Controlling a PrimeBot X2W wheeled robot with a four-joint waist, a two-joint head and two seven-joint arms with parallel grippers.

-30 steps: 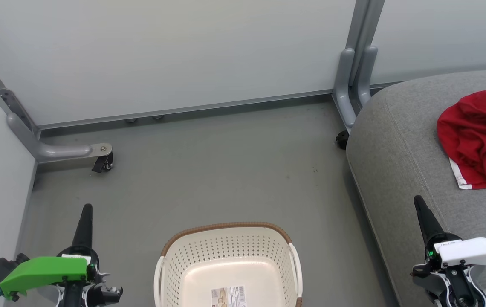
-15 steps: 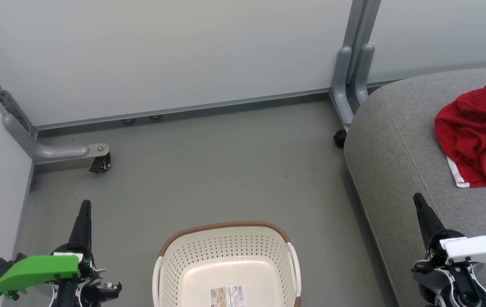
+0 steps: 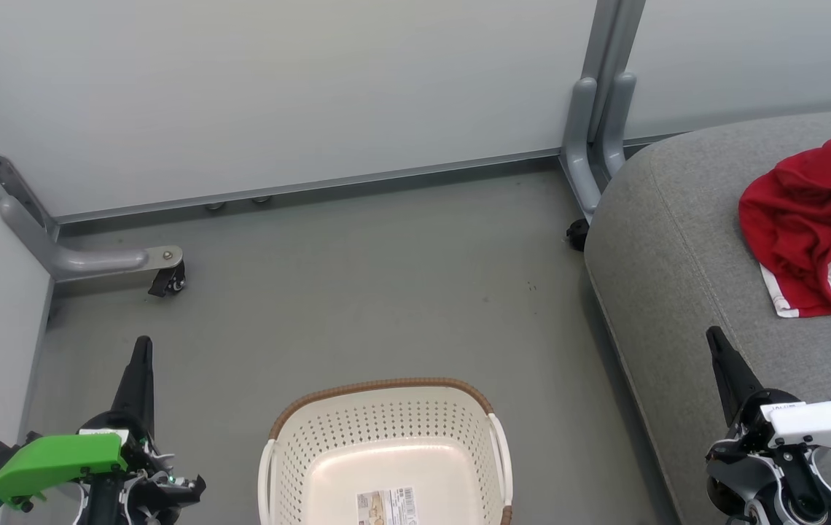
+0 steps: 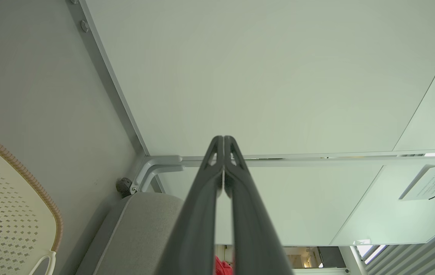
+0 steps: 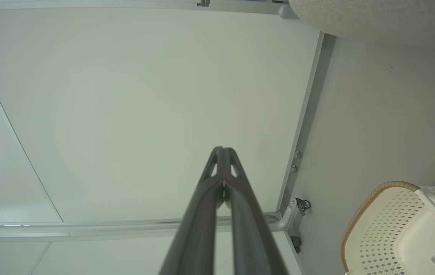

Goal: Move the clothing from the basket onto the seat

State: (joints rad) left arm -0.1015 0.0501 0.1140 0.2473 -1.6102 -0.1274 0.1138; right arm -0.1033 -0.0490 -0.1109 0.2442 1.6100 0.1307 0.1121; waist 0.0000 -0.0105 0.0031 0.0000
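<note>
On fabric seat [image 3: 678, 248] — crumpled red clothing [image 3: 798, 219]; woven-rimmed perf. plastic basket [image 3: 386, 426].

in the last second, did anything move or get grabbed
Only the camera and both arms shifted a little: the whole head view slid slightly left. Nothing was gripped or released. The left gripper and right gripper stay shut and empty, the clothing lies on the seat, the basket is empty.
</note>
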